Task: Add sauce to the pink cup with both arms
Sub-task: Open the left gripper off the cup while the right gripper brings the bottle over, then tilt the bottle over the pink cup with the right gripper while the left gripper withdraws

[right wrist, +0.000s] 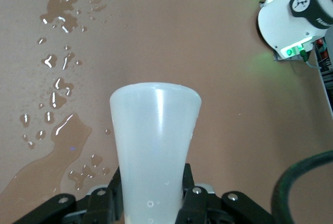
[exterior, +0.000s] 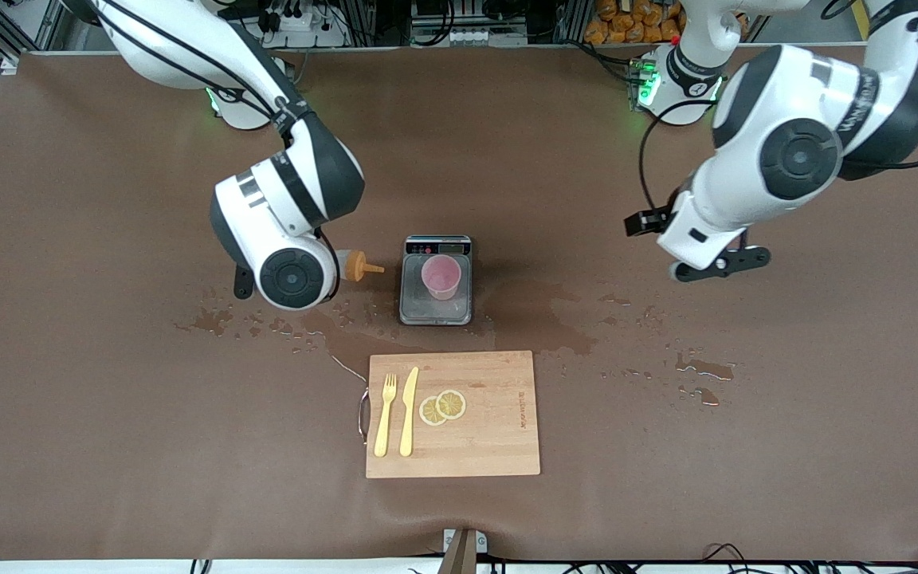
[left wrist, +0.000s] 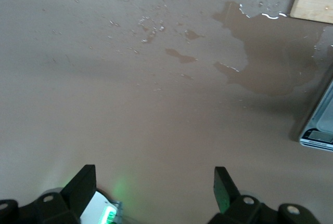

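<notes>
sauce (right wrist: 155, 146) clamped in right gripper (right wrist: 151, 203) fingers beside pink cup (exterior: 441, 276); left gripper (left wrist: 155, 185) fingers apart; no legible writing.

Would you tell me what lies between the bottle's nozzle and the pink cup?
In the front view, only wet tablecloth and the scale's edge separate the sauce nozzle from the pink cup.

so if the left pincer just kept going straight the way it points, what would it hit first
Probably the bare brown table. The open left pincer aims at dry cloth, with the puddle and the scale's edge off to one side. Depth is hard to judge, but nothing else sits in that line.
</notes>
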`<act>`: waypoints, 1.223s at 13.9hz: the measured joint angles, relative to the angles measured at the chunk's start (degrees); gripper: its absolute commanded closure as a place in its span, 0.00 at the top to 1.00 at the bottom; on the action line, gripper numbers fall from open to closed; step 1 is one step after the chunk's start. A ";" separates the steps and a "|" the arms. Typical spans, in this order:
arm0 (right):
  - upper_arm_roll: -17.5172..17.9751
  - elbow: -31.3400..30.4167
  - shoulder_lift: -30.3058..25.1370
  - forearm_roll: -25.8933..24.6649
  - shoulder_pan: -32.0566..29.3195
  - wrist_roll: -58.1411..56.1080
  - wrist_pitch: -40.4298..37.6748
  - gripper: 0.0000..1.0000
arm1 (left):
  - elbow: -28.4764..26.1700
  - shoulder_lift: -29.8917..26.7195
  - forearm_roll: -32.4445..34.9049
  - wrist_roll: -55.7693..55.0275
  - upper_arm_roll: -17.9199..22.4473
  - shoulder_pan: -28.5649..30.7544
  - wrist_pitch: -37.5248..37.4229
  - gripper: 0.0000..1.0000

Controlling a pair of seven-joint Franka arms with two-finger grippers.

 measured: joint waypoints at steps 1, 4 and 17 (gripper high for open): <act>-0.01 0.01 0.08 -0.76 0.89 1.85 -0.68 0.44 | -0.04 -0.16 0.39 3.01 0.07 1.67 0.02 1.00; 0.00 0.08 0.59 -3.27 3.68 5.37 -2.61 0.44 | 0.18 -1.06 1.32 8.84 0.18 5.11 0.09 1.00; -0.14 5.41 5.98 -4.33 6.72 10.77 -6.67 0.33 | 0.30 -11.32 1.66 18.05 9.80 -0.92 -5.10 1.00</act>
